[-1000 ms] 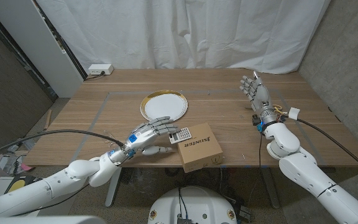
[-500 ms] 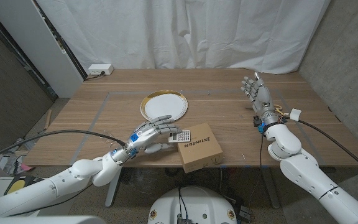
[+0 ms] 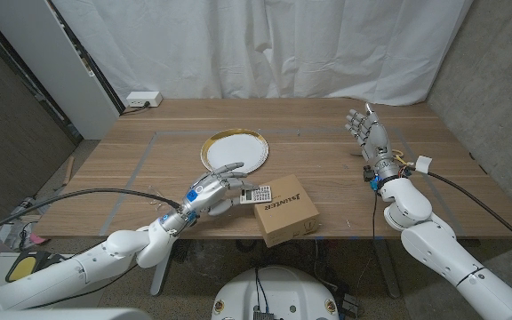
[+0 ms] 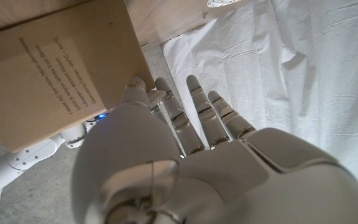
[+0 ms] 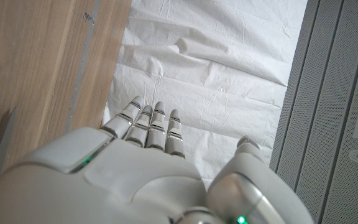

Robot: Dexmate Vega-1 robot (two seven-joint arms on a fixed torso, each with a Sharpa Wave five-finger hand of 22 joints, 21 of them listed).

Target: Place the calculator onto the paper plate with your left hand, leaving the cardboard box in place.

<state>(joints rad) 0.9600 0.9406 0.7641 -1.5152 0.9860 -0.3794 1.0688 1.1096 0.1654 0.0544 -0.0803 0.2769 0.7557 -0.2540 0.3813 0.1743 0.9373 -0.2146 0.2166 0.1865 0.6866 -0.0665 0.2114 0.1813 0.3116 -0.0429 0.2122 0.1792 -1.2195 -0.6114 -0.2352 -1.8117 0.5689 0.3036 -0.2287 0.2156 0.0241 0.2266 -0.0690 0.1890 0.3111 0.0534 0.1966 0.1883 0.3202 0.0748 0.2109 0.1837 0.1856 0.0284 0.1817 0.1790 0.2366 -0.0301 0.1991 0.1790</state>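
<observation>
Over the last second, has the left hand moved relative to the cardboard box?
Yes. The left hand has crept toward the cardboard box, its fingers now over the calculator on top of it; the box itself has not shifted.

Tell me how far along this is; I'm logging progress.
Nothing is finished: the paper plate is bare. In hand: the left hand is at the calculator, which lies on top of the cardboard box; whether it grips is unclear. Left: lift it, set it on the plate. The right hand waits, fingers apart.
</observation>
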